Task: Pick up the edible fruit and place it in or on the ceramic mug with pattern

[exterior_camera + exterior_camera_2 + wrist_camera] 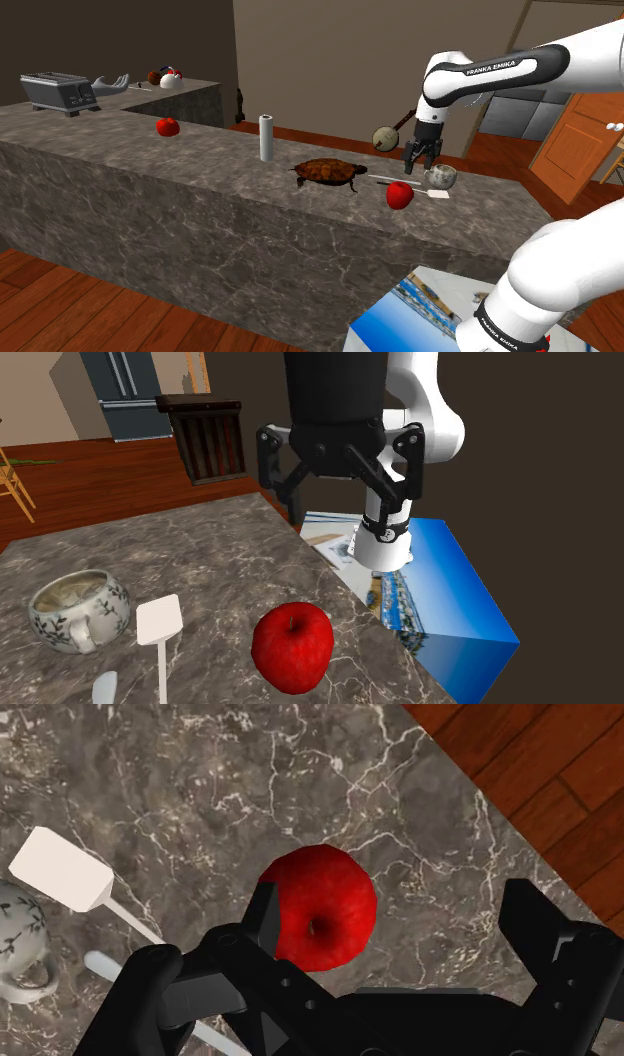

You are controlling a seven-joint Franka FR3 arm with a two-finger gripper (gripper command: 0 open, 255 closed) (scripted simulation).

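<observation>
A red apple [399, 194] [292, 645] [320, 909] lies on the marble counter [210, 170] near its edge. Close beside it stands a white ceramic mug with a dark leaf pattern [441, 177] [78, 609] [15, 944]. My black gripper [420, 162] [340, 474] [400, 919] hangs open above the counter, over the apple and not touching it. In the wrist view the apple sits just inside one finger [262, 919], well apart from the other. Nothing is held.
A white spatula [158, 620] [62, 869] lies between apple and mug. A brown turtle figure [330, 172], a white roll [266, 137] and another red fruit [167, 126] stand further along the counter. A toaster [58, 92] is far off. The counter edge drops to wooden floor [560, 774].
</observation>
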